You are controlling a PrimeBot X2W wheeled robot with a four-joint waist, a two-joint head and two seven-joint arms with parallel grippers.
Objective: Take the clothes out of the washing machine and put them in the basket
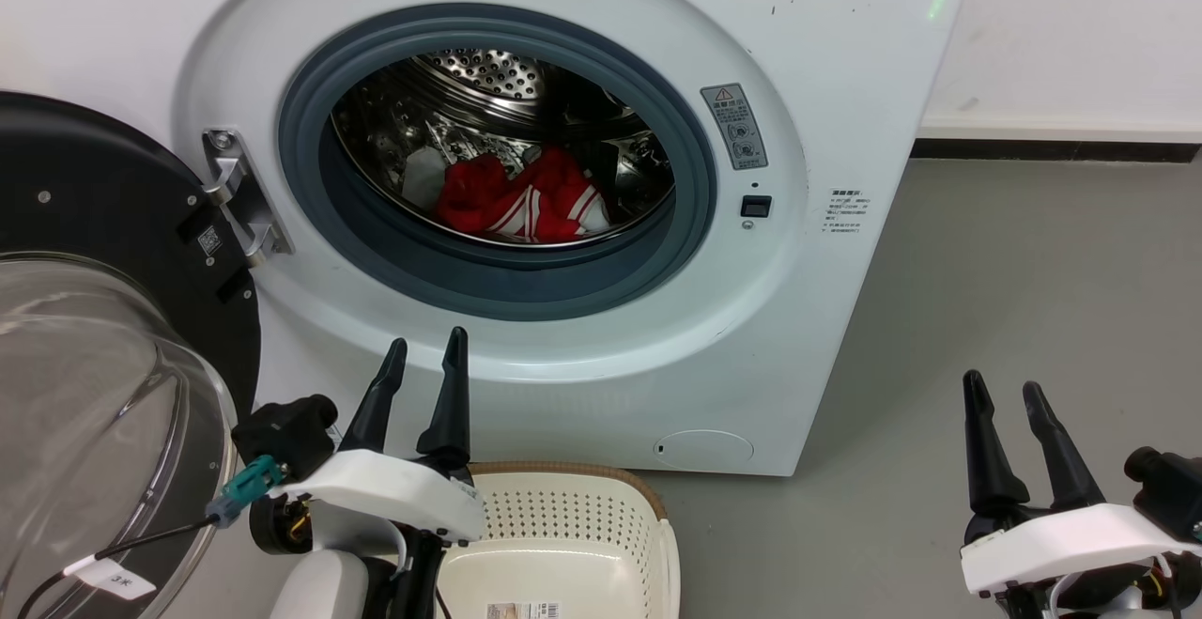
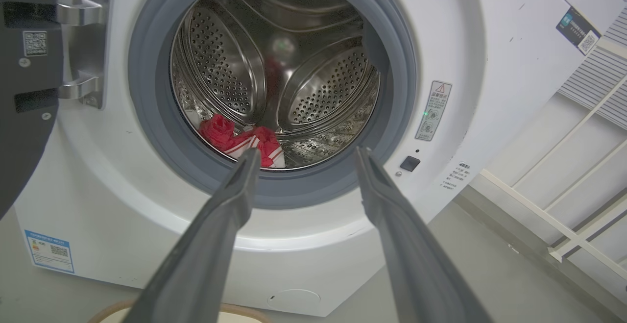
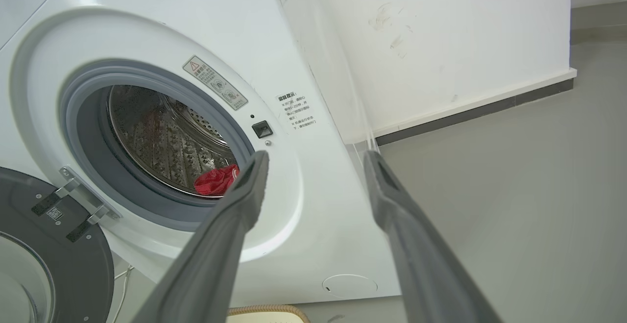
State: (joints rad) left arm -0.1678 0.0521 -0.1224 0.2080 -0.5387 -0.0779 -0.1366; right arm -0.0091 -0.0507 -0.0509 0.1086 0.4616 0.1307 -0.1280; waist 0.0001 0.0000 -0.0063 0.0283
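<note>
Standing by the washing machine (image 1: 845,131), I see its black-framed door (image 1: 94,206) swung wide open to the left, w/ the door's clear glass bowl (image 1: 103,412) bulging toward the near side. The clothes (image 1: 521,196) lie in a red heap w/ white stripes at the bottom of the steel drum (image 1: 488,74), a bit left of centre and just behind the grey seal (image 1: 310,149); some white fabric shows at the heap's left and right edges. Nothing touches them. The basket (image 1: 582,506) sits on the grey floor (image 1: 1033,318) right in front of the machine, near its lower front panel, brown rim up, w/ a paper label (image 1: 521,611) showing on its bottom. The left gripper (image 1: 428,337) hangs over the basket's left side, fingers apart at a moderate gap and holding nothing, tips pointing up at the lower rim of the porthole but well short of it. From the left wrist cam, the two dark fingers frame the drum opening, and the red heap sits just beyond the left fingertip. The right gripper (image 1: 1000,380) is off to the right, over bare floor, clear of the machine's right side, fingers also spread and holding nothing. From the right wrist cam, the machine is seen at an angle, w/ a patch of red fabric showing inside the drum beside the left finger. A white wall (image 1: 1080,27) w/ a dark skirting strip runs behind, far right.
</note>
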